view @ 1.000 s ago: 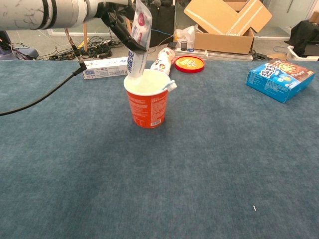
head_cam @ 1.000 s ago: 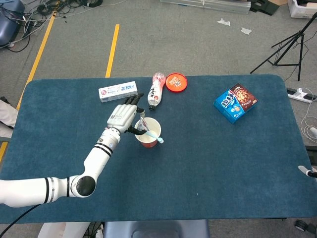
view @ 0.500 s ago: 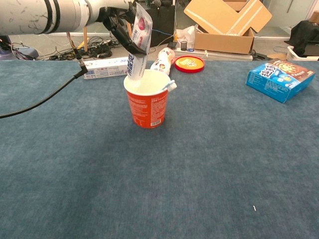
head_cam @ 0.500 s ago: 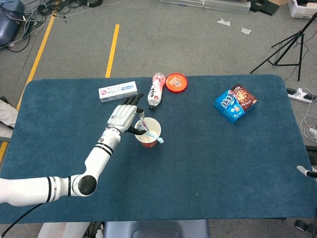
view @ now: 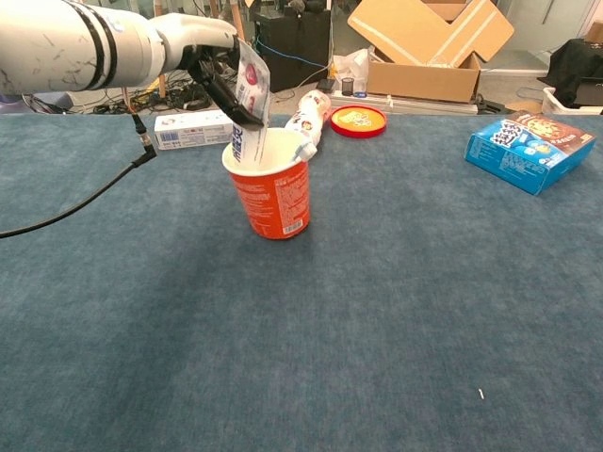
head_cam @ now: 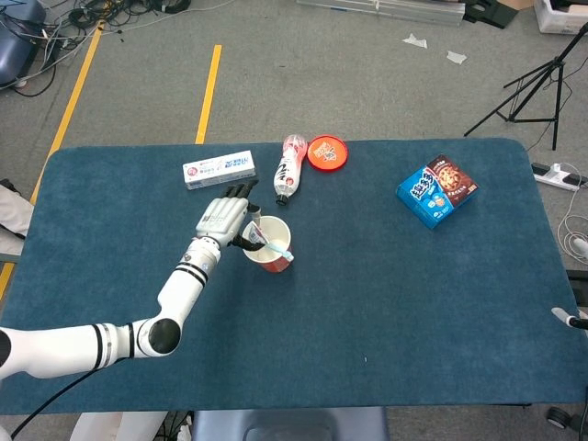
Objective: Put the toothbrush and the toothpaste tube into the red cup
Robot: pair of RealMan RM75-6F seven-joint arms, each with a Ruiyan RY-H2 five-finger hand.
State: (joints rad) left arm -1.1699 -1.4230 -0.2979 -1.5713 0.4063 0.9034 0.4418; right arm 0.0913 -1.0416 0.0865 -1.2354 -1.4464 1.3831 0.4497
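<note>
Toothpaste tube (view: 249, 99): pinched upright in left hand (head_cam: 223, 220), lower end inside red cup (view: 268, 188) just beneath | toothbrush (head_cam: 277, 248) already in cup | tube likely light, soft, slippery; grip flat upper end | right hand partly seen at right edge

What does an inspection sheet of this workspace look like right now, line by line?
Surface: blue cloth table, level.
Job's things: red cup tilted toward the left arm; toothbrush inside it, head over the rim; toothpaste tube lower end in the cup.
Clutter: toothpaste box, lying bottle, red lid, blue cookie box.
Robot hand: left robot hand grips the tube; right one just in view at the right edge.
Cables: black cable trailing from the left arm; cords on the floor.
Surroundings: cardboard boxes, tripod, yellow floor lines.
</note>
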